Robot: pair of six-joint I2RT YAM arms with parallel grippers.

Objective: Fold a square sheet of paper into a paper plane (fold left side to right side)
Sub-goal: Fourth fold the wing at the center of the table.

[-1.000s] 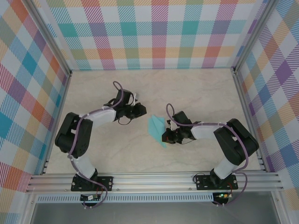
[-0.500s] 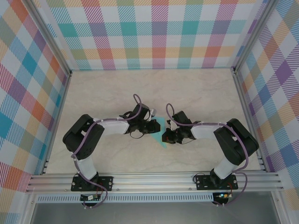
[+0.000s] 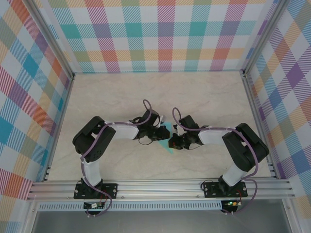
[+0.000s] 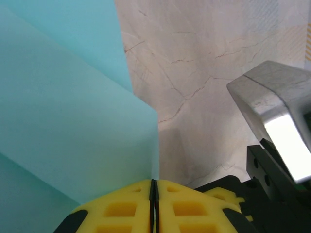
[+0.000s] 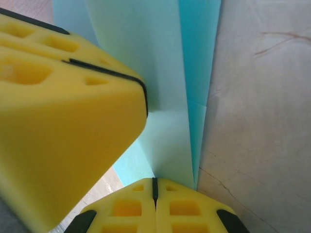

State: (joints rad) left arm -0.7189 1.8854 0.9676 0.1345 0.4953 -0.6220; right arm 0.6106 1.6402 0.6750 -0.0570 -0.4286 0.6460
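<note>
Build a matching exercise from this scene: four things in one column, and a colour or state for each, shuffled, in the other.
Things:
1. folded paper
2. tabletop
3. walls
4. right gripper

Colour or state:
A. pastel checks
B. shut
C. turquoise
D. beige, marble look

Pairs: 1-C, 2-D, 3-A, 4-B

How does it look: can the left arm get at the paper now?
Likely yes: the left pincer, slightly open, sits right at the paper, tips meeting its edge. The right pincer, shut, is close beside it but not in the way.
</note>
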